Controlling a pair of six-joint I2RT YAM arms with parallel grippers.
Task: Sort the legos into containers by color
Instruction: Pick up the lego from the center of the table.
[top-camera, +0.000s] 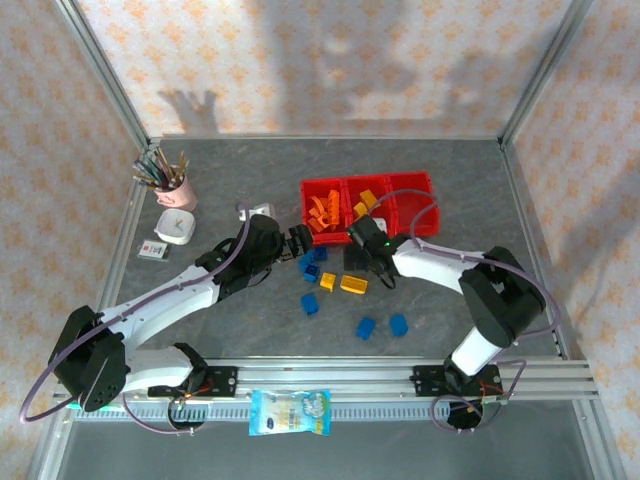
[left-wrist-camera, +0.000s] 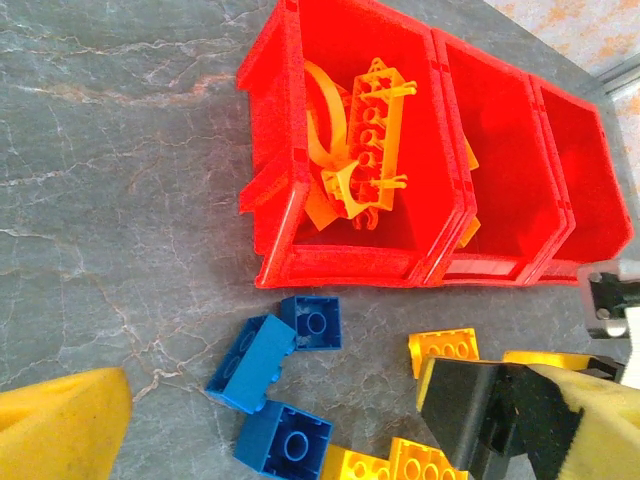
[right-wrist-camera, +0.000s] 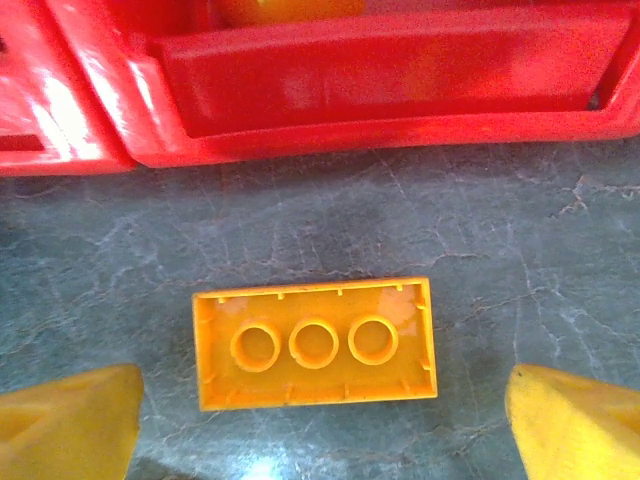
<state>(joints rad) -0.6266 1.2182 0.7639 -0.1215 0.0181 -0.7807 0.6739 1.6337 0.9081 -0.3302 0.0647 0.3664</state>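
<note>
- Hovering low in the right wrist view, right gripper (right-wrist-camera: 320, 428) spreads its fingers either side of an upturned yellow brick (right-wrist-camera: 315, 343), just below the containers (right-wrist-camera: 380, 70).
- Left gripper (left-wrist-camera: 325, 440), fingers apart, frames blue bricks (left-wrist-camera: 262, 360); orange legos (left-wrist-camera: 365, 140) lie in the leftmost bin (left-wrist-camera: 285, 130).

Three joined red rectangular bins (left-wrist-camera: 340, 265), upper centre of the left wrist frame: moulded plastic, glossy, with grainy rims. Yellow-orange rectangular brick (right-wrist-camera: 315, 342), centre of the right wrist frame: smooth, shiny plastic. Grey marbled tabletop (right-wrist-camera: 500, 230): matt, veined; yellow finger pads (right-wrist-camera: 70, 425), lower corners: dull, coarse, sponge-like.
</note>
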